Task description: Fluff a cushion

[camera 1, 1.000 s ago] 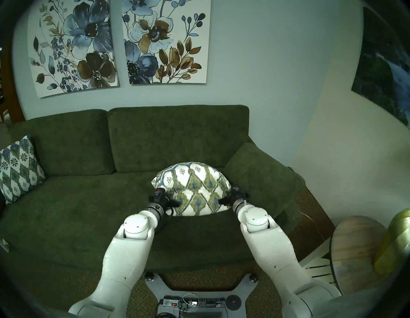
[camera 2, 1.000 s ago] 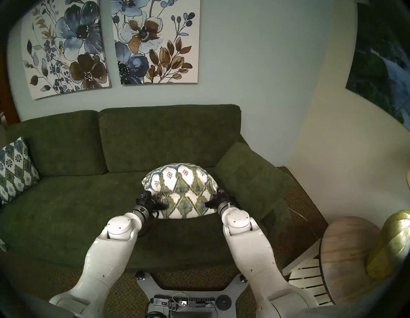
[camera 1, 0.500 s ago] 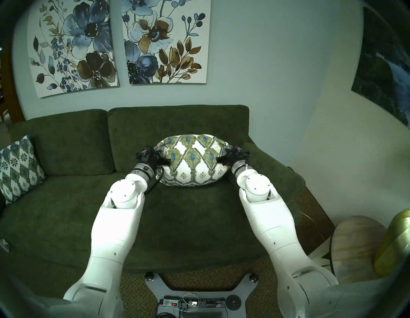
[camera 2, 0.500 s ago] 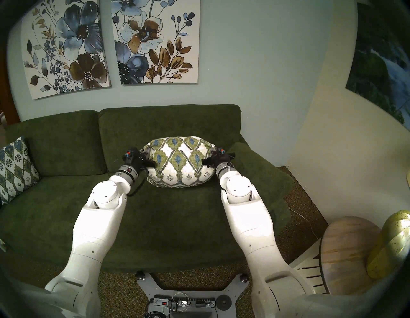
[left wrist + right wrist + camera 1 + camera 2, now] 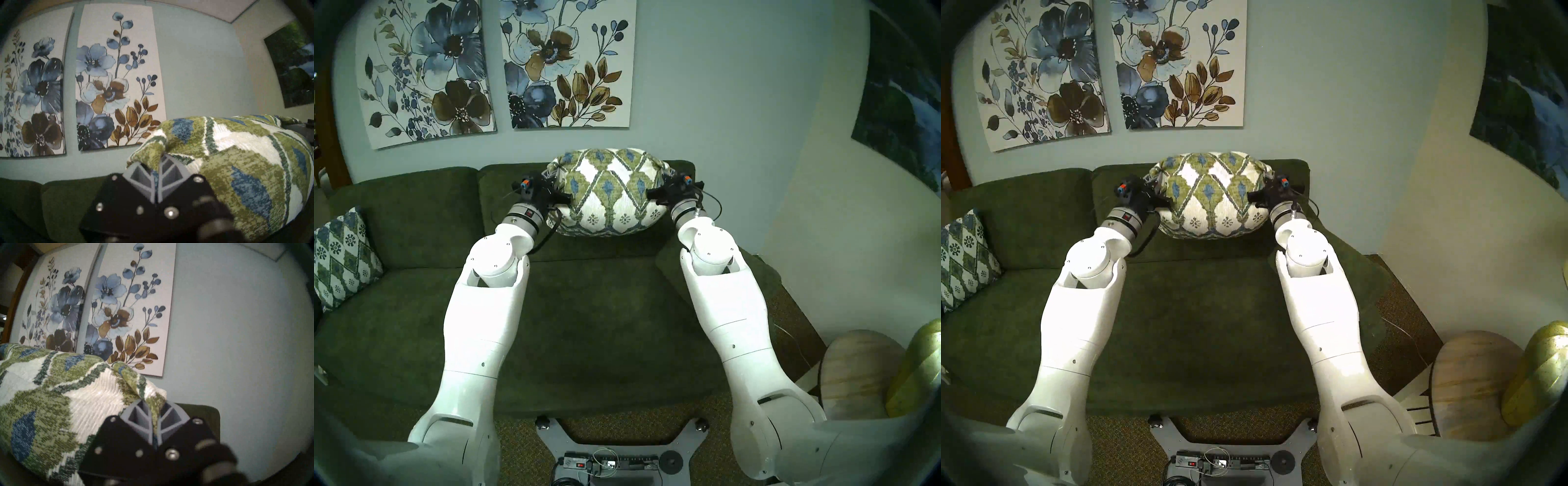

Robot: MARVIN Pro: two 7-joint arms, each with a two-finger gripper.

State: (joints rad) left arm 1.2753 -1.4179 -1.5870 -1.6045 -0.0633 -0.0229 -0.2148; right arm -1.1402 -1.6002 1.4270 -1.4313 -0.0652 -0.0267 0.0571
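The cushion (image 5: 609, 193) (image 5: 1212, 195), cream with olive-green and blue diamonds, hangs in the air in front of the sofa backrest (image 5: 585, 244), bulging between my two arms. My left gripper (image 5: 551, 176) (image 5: 157, 169) is shut on its upper left corner; the grey fingers (image 5: 141, 176) pinch the fabric. At the upper right corner, my right gripper (image 5: 668, 174) (image 5: 153, 414) is shut on a fold of the cushion (image 5: 56, 395). The cushion (image 5: 237, 161) fills the right of the left wrist view.
A smaller, bluer patterned pillow (image 5: 343, 258) leans at the sofa's left end. The green armrest (image 5: 755, 271) lies under my right arm. A round wooden side table (image 5: 857, 370) with a yellow-gold object (image 5: 918, 370) stands at the right. Two flower canvases (image 5: 497, 68) hang on the wall behind.
Both arms have raised the cushion from the sofa seat up to the top of the backrest, stretching forward. Both grips have held on the corners throughout.
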